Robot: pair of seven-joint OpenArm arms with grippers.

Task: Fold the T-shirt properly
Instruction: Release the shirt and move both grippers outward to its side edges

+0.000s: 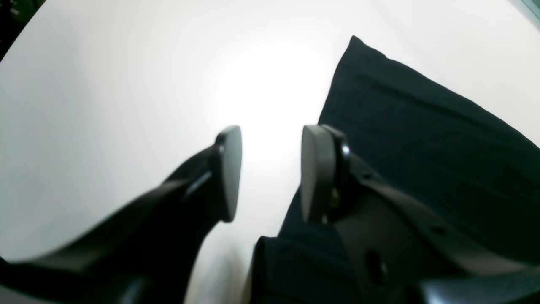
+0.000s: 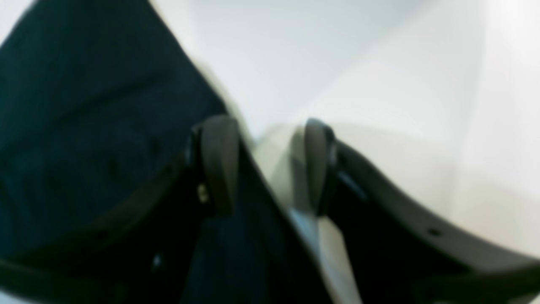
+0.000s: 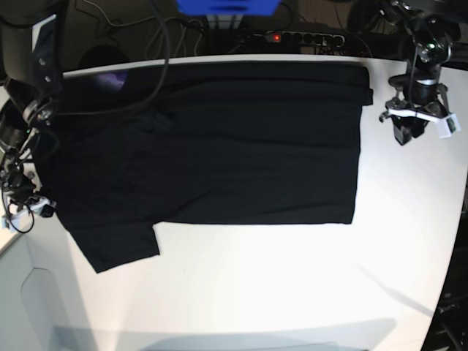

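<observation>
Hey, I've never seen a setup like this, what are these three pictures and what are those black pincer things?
This is a two-armed robot at a white table. One picture looks down from overhead; the other two come from cameras on each wrist, looking past the pincers. A black T-shirt lies spread flat on the table. The left gripper is open over the shirt's edge and holds nothing. The right gripper also stands apart, empty, at the opposite edge, though that picture is blurred.
</observation>
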